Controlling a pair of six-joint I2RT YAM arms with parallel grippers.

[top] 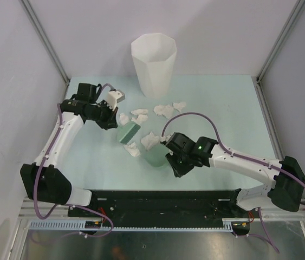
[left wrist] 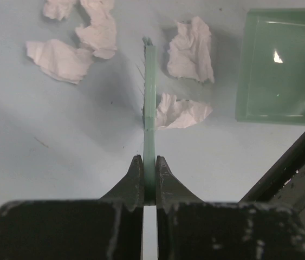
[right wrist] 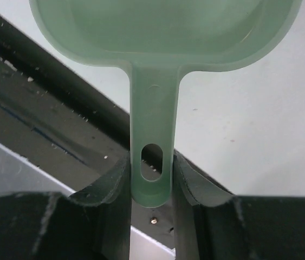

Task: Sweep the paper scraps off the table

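Several crumpled white paper scraps lie on the pale green table (top: 222,108): two (top: 150,141) (top: 132,149) between brush and dustpan, others (top: 140,112) (top: 163,110) (top: 180,105) farther back near the bin. My left gripper (top: 112,122) is shut on a green brush (top: 129,131). In the left wrist view the brush (left wrist: 150,81) stands edge-on from the gripper (left wrist: 150,164), with scraps (left wrist: 191,50) (left wrist: 182,112) to its right and others (left wrist: 60,58) to its left. My right gripper (top: 170,157) (right wrist: 151,170) is shut on the handle of the green dustpan (top: 155,158) (right wrist: 163,32) (left wrist: 282,65).
A tall white faceted bin (top: 153,65) stands at the back middle of the table. White walls with metal posts close in the left, right and back sides. The black base rail (top: 157,200) runs along the near edge.
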